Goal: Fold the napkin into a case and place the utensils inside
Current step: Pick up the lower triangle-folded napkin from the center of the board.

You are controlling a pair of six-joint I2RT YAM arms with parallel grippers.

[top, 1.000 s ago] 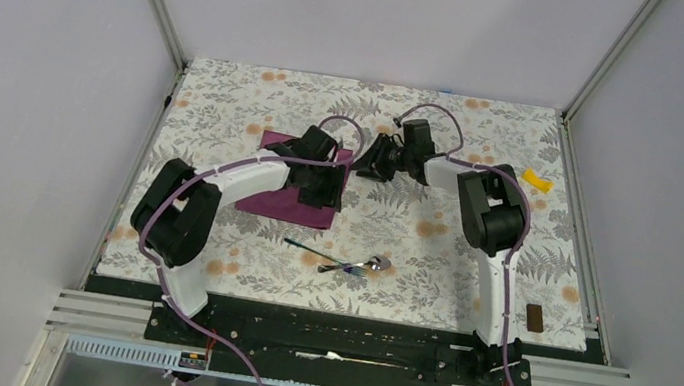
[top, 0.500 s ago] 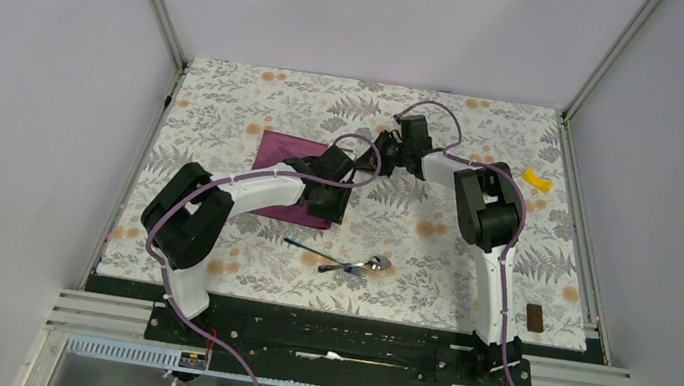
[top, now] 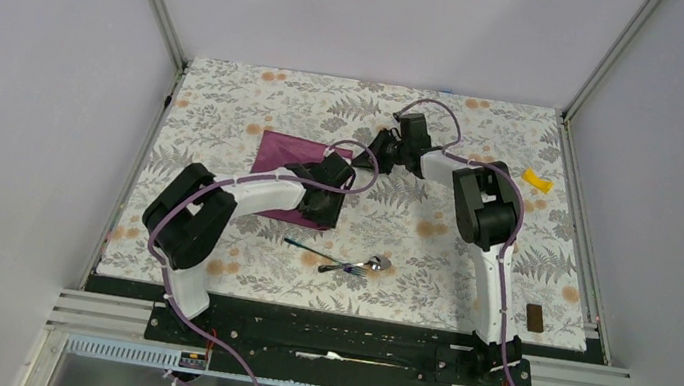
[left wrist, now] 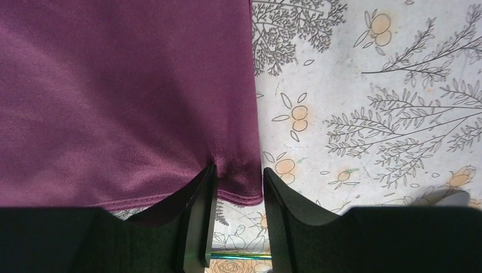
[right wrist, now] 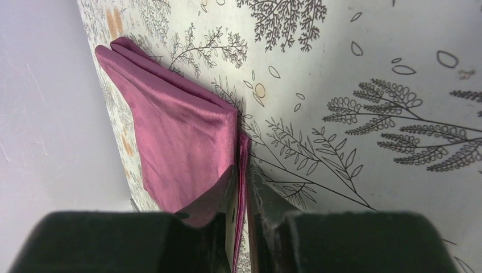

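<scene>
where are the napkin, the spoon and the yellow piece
napkin (top: 280,154), top view, on its bare far-left part
spoon (top: 379,262), top view, on its bowl
yellow piece (top: 536,181), top view, on its middle

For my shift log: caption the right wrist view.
Right gripper clamped on an edge of the folded purple napkin lying on the floral tablecloth.
</scene>
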